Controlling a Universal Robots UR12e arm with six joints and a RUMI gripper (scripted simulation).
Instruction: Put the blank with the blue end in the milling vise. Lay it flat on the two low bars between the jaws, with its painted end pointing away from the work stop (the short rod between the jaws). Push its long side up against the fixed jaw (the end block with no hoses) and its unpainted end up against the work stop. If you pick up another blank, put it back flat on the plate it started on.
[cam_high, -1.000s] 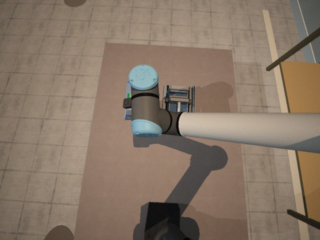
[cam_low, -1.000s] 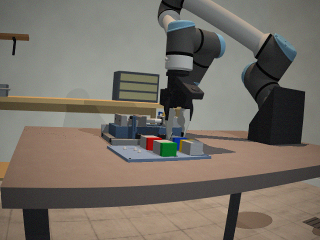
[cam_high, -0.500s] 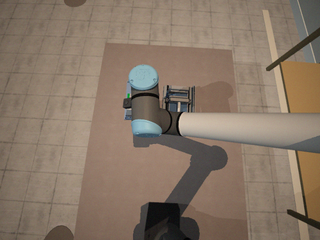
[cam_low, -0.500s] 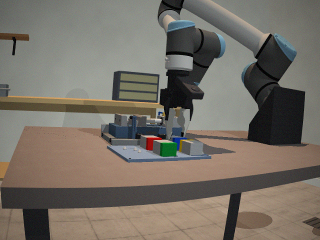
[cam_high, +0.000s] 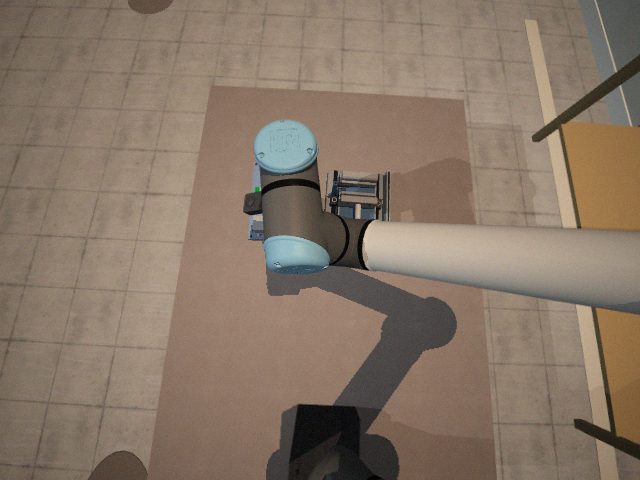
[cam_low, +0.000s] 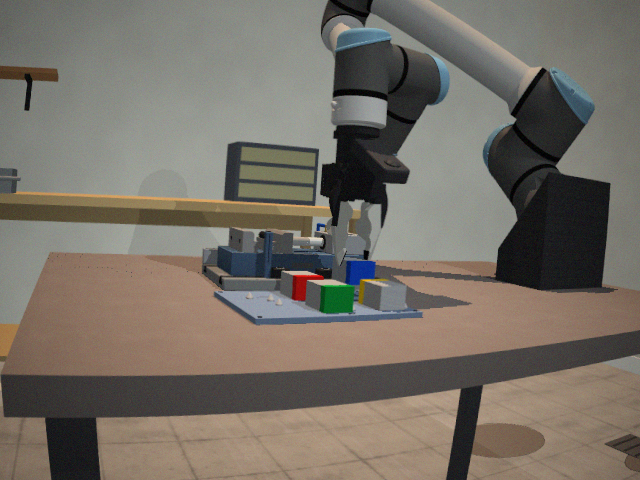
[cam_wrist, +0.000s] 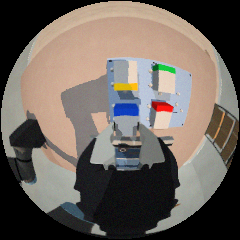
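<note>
My gripper (cam_low: 354, 257) (cam_wrist: 126, 122) is shut on the blue-ended blank (cam_low: 360, 272) (cam_wrist: 126, 110), its fingers across the blank's sides. The blank is level and a little above the plate (cam_low: 289, 313) (cam_wrist: 145, 92); its blue end faces the yellow-ended blank in the wrist view. The milling vise (cam_high: 359, 198) (cam_low: 237, 260) stands beside the plate, with its jaws apart. The fixed jaw (cam_low: 241, 240) is the end block farther from the arm's base. I cannot make out the work stop clearly. The arm hides most of the plate in the top view.
The red-ended (cam_low: 304, 286) (cam_wrist: 161, 116), green-ended (cam_low: 337, 299) (cam_wrist: 164, 81) and yellow-ended (cam_low: 390, 296) (cam_wrist: 125, 75) blanks lie on the plate close by, among small white pegs. A low grey rail (cam_low: 250, 283) runs along the vise's near side. The arm's black base (cam_low: 553, 237) stands at the right.
</note>
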